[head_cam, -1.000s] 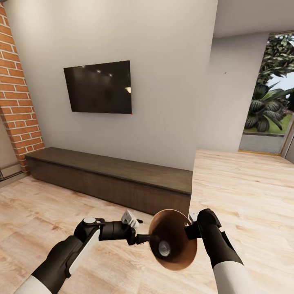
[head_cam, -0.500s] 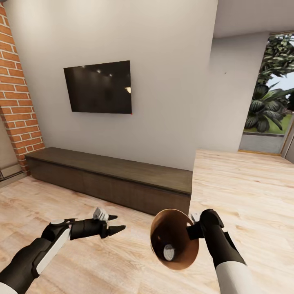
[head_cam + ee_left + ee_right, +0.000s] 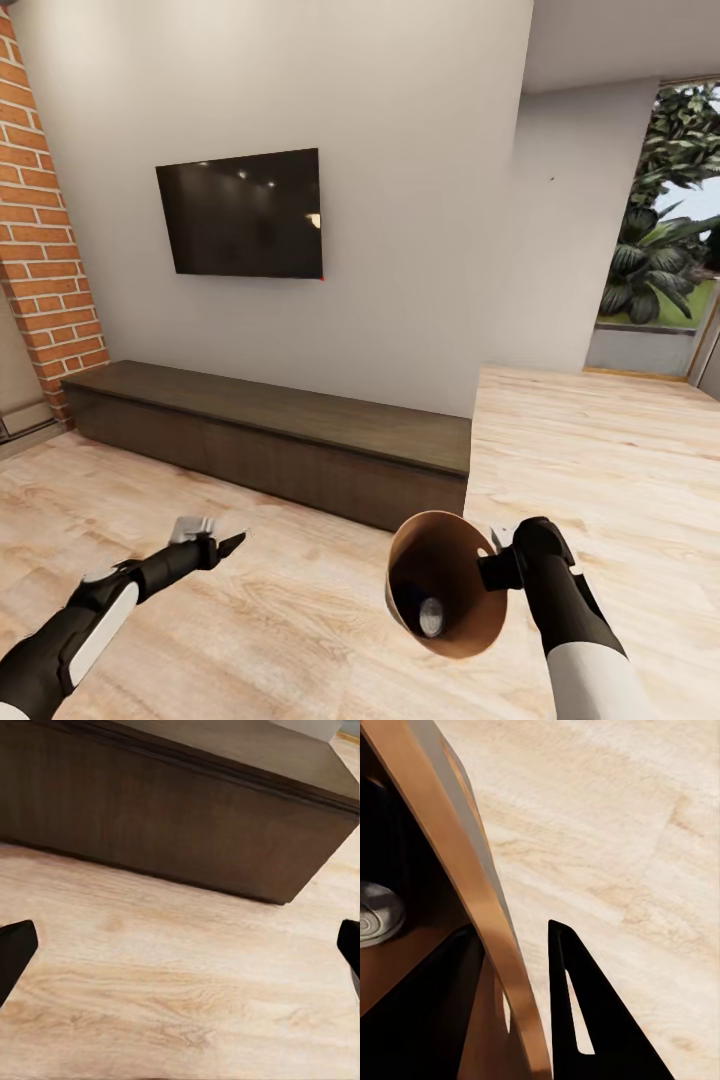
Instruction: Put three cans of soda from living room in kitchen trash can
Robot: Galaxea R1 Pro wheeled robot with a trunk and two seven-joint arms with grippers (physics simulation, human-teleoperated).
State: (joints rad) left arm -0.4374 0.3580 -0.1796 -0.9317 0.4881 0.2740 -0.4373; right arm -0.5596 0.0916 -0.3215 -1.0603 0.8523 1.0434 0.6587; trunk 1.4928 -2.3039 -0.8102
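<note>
Even, bright, flat sim lighting; daylight from glass door (image 3: pixel 660 230) at right. Ceiling lights glare as specks on TV (image 3: pixel 240 213). Shadows soft and weak. Wrist views slightly soft, compression smear on floor (image 3: pixel 180 982)

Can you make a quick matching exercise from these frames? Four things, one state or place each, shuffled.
Column 1:
1. left gripper
2. right gripper
3. can of soda
4. TV

Column 2:
a. mounted on the wall above the low dark cabinet
b. lying inside the bin, silver top showing
c. open, empty, held out over the wood floor
d. clamped on the rim of the tash can

Pairs: 1-c, 2-d, 3-b, 4-a
</note>
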